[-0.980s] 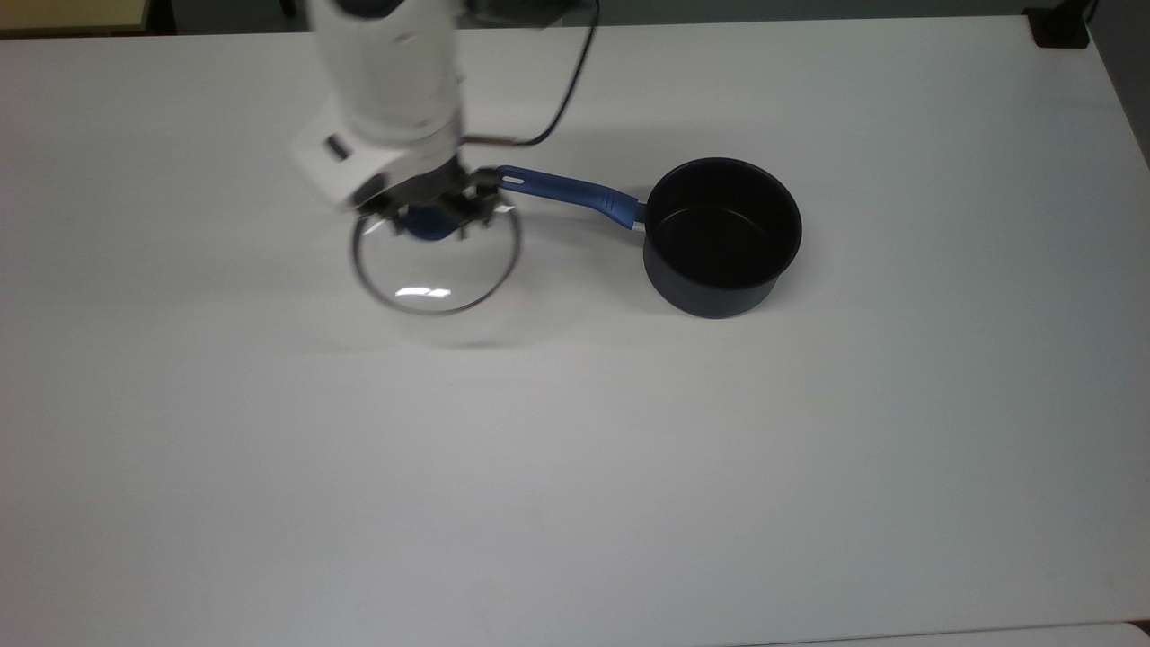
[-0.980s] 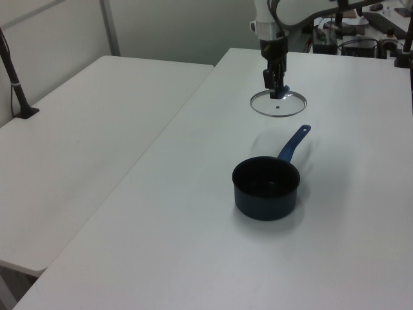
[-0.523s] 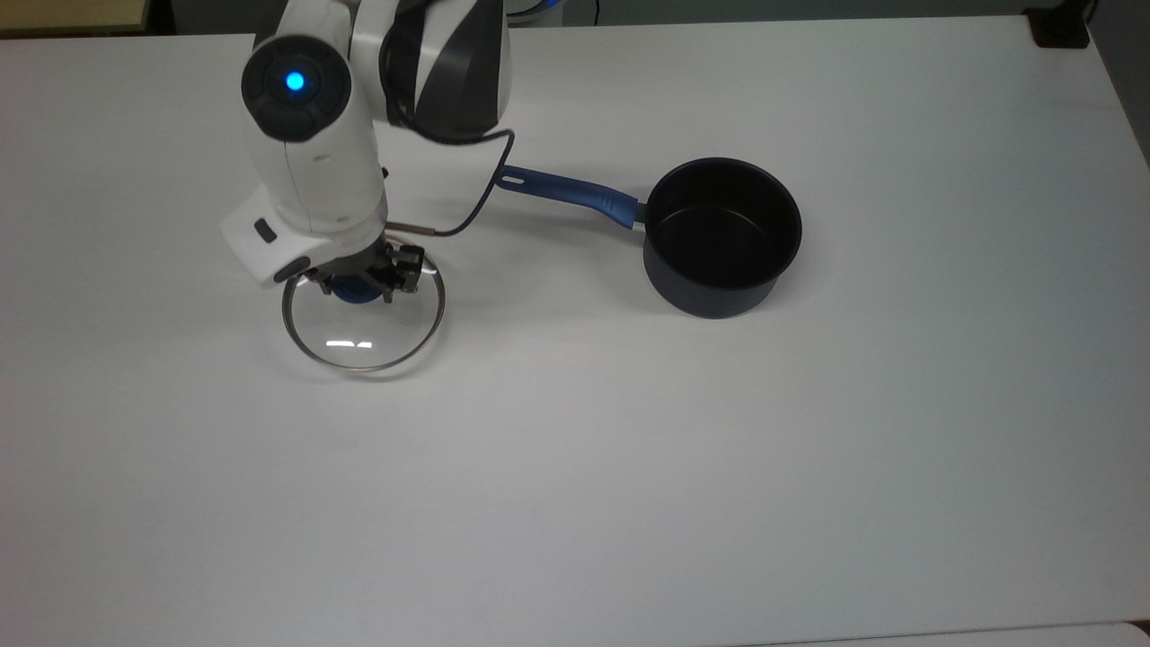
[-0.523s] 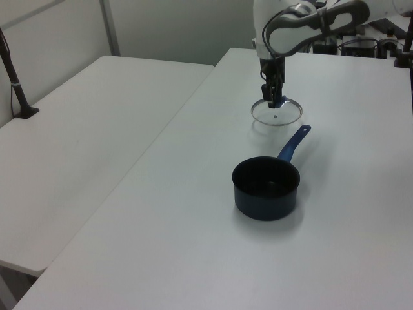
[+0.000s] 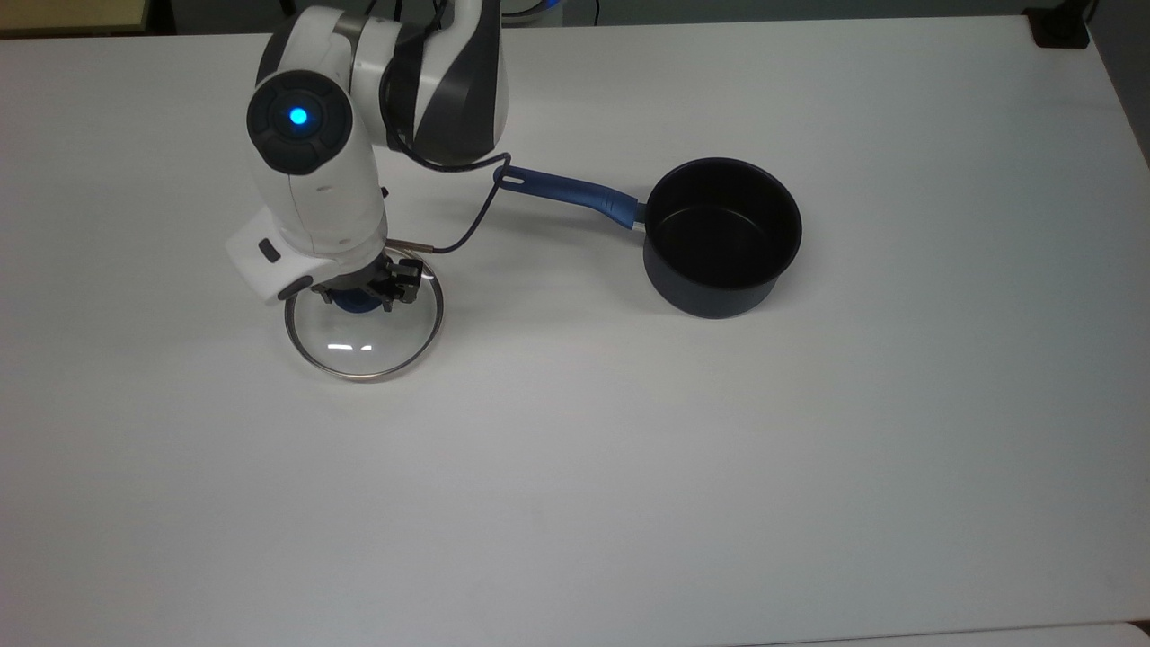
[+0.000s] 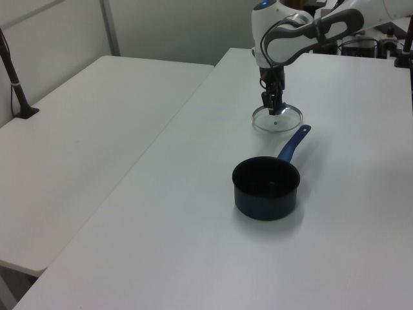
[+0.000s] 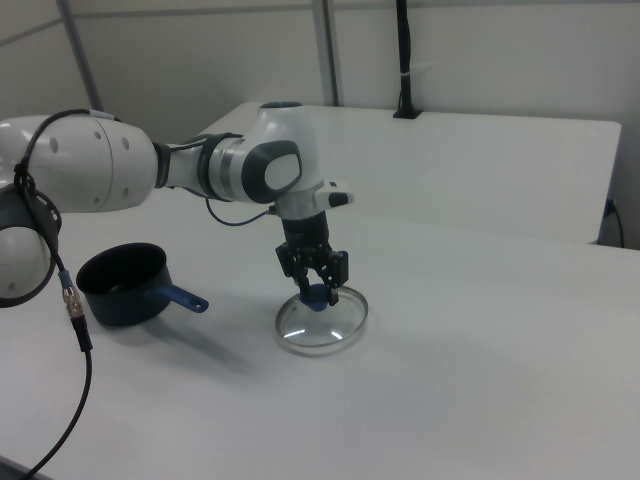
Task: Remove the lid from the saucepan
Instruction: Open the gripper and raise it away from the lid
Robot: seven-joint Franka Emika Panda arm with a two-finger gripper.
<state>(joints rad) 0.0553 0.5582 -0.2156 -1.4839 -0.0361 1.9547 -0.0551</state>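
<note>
One glass lid (image 5: 364, 337) sat low over table (image 5: 719, 467), well apart from saucepan (image 5: 721, 235), already uncovered. I had gripper (image 7: 313, 283) clamped on blue knob (image 7: 315, 296), likely for set-down; contact with table unclear.

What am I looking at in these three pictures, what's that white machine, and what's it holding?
It's one robot arm on a white table, seen by three cameras: one from above, two from opposite sides. At the arm's tip is a two-finger end effector, closed on the blue knob of a glass lid. The lid sits low at the table; I can't tell whether it touches. The pan, dark and uncovered, stands apart from the lid, its blue handle pointing toward the arm.
</note>
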